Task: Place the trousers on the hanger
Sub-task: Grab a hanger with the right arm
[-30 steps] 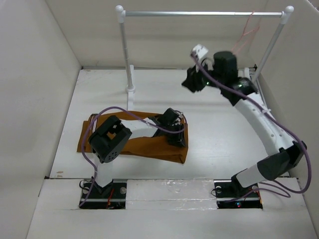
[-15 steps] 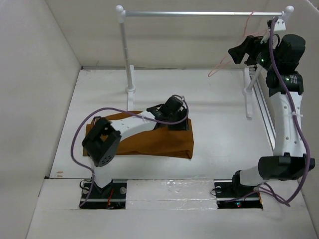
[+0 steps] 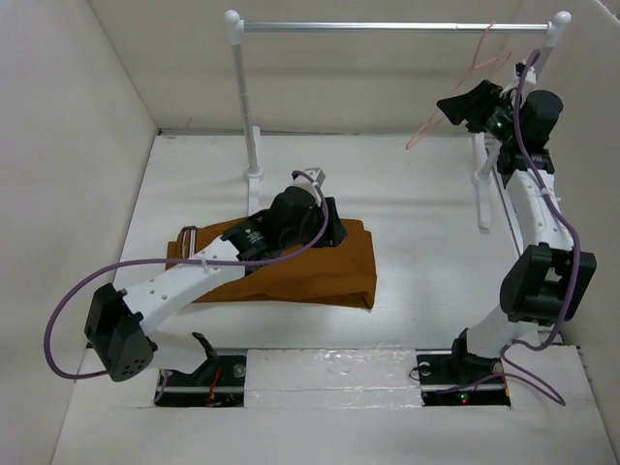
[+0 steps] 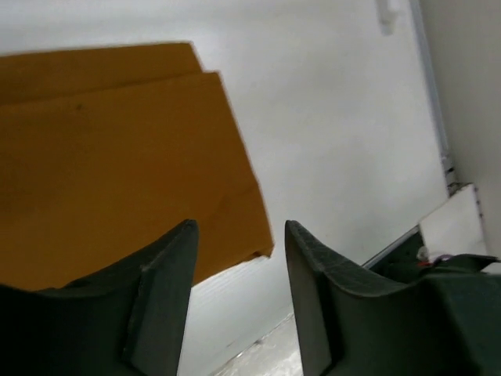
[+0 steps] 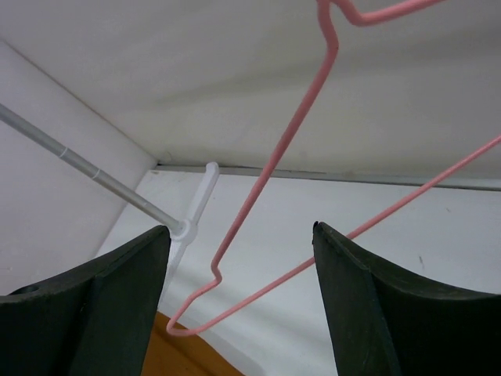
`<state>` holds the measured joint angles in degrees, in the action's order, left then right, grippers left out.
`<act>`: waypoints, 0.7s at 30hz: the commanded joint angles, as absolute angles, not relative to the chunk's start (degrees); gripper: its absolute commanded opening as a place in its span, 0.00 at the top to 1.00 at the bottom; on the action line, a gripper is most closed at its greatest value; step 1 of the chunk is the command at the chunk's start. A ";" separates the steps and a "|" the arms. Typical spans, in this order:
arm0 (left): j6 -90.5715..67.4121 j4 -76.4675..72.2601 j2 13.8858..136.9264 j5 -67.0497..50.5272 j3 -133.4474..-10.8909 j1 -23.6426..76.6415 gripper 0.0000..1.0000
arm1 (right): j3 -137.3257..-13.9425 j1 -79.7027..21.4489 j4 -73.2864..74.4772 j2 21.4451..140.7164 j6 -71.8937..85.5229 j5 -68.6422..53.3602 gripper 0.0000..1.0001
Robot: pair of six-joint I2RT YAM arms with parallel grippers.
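Note:
The rust-brown trousers [image 3: 334, 276] lie folded flat on the table left of centre, and their right corner [image 4: 117, 157] fills the upper left of the left wrist view. My left gripper [image 3: 332, 225] hovers over their far right part. Its jaws [image 4: 239, 254] are open with nothing between them. The pink wire hanger [image 3: 422, 134] hangs from the right end of the rail. My right gripper [image 3: 453, 103] is raised beside it, open [image 5: 240, 229]. The hanger's wire [image 5: 274, 157] runs just ahead of the wide-spread fingers and is not gripped.
A silver rail [image 3: 387, 26] on white posts [image 3: 245, 107] spans the back, with its right post beside my right arm. White walls enclose the table on three sides. The rail's end and its foot [image 5: 192, 211] show in the right wrist view.
My right arm swung right and toward the back to the hanger and opened its gripper. My left arm rose, its gripper moving toward the trousers' far edge and opening.

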<state>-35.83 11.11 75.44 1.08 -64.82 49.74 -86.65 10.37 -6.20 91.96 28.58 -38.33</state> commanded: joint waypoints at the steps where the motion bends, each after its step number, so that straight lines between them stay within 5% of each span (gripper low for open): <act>1: -36.56 13.80 71.46 4.83 -61.00 50.19 0.57 | -84.29 9.23 -23.51 94.21 36.20 -41.48 0.22; 4: -36.39 14.67 68.91 5.80 -59.33 50.19 0.67 | -81.14 8.53 -31.96 95.80 41.47 -41.66 0.25; 10: -37.53 15.56 68.64 5.72 -58.10 50.19 0.70 | -78.58 7.47 -40.94 96.95 46.05 -41.31 0.77; 14: -37.97 15.56 69.43 5.10 -58.36 50.19 0.70 | -79.19 7.47 -40.09 95.72 44.48 -41.22 0.96; 21: -35.07 18.54 71.45 7.47 -69.49 50.19 0.66 | -81.30 7.47 -34.64 92.38 41.84 -42.89 1.00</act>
<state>-36.93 18.98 71.35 5.96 -62.24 49.89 -78.30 7.77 -32.45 96.29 43.29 -41.23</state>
